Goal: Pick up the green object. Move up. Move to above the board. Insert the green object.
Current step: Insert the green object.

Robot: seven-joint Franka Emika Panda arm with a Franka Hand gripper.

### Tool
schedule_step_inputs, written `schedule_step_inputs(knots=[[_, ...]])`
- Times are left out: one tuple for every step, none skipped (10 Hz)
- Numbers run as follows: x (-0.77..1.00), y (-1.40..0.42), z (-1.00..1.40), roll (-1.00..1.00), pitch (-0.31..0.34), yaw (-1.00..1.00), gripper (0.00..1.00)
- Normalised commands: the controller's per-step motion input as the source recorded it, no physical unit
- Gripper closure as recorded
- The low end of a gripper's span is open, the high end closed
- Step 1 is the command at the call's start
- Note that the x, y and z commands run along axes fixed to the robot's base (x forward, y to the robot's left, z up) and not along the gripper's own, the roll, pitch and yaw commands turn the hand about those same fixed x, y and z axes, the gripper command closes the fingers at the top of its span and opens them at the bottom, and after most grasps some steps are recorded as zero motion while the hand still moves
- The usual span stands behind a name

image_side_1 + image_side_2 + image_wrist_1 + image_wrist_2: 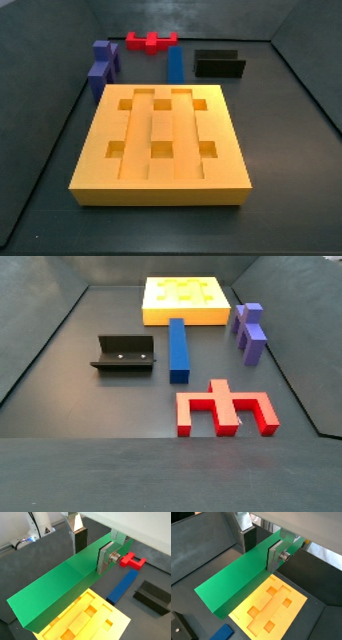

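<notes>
The green object (57, 584) (234, 579) is a long bright-green bar, seen in both wrist views, and my gripper (92, 551) (261, 551) is shut on it near its middle. One silver finger (105, 558) presses its near face and the dark pad (80, 539) sits against the far face. The bar hangs level in the air, partly over the board (100, 624) (294, 594), an orange-yellow slab with square holes. In both side views the board (160, 190) (181, 318) lies on the floor; neither the gripper nor the green object shows there.
A blue bar (178, 348) (175, 65) (122, 589) lies beside the board. A red piece (225, 408) (152, 41) (132, 560), the black fixture (123, 354) (219, 64) (153, 594) and one purple piece (250, 331) (103, 62) stand around it. Dark walls enclose the floor.
</notes>
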Motion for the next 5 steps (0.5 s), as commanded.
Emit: schedule_step_inputs(knots=[[-0.05, 0.0, -0.93, 0.0, -0.169, 0.0, 1.0], [-0.12, 0.0, -0.92, 0.05, -0.176, 0.0, 1.0], [-0.27, 0.07, -0.9, 0.11, -0.173, 0.02, 1.0], [-0.35, 0.09, -0.87, 0.17, -0.156, 0.0, 1.0], [-0.34, 0.08, -0.8, 0.2, -0.17, 0.0, 1.0]])
